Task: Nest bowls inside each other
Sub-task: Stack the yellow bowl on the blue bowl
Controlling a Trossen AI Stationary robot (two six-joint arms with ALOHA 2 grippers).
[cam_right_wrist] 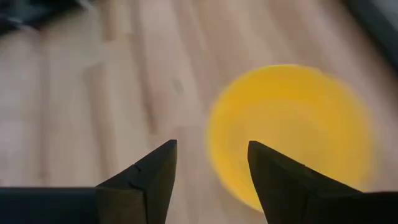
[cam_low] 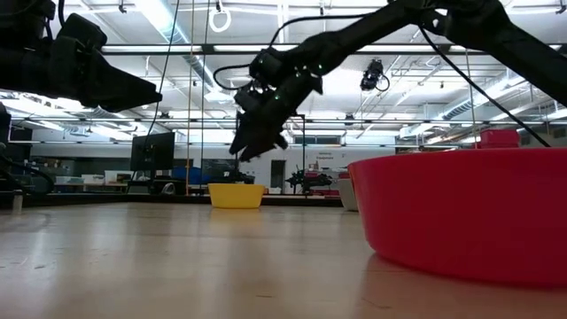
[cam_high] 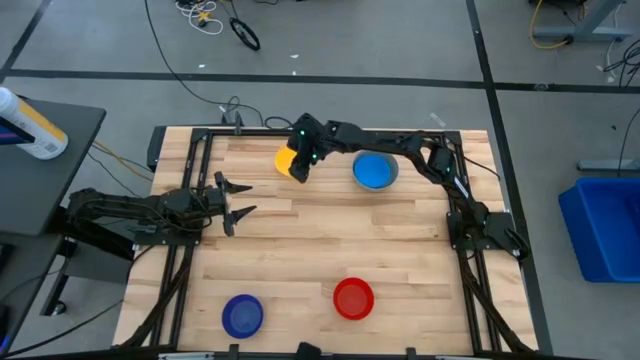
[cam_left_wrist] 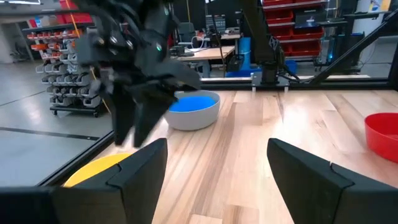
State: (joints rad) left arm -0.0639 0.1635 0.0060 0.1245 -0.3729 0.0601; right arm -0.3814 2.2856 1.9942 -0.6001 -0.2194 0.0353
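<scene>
One nest looks done (light blue bowl (cam_high: 375,171) inside grey), while beside it the right gripper (cam_high: 301,168), fingers open and empty, hangs above the yellow bowl (cam_high: 286,160); red (cam_high: 353,298) and dark blue (cam_high: 241,315) sit well apart.

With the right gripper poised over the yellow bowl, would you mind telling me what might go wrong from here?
1. The right gripper, open, hangs over the yellow bowl's rim near the table's far edge; a poor pinch might push the bowl off.
2. The light blue bowl already sits in the grey bowl close by; a swinging arm could knock that stack.
3. The left gripper waits open nearby; the arms might clash.
</scene>
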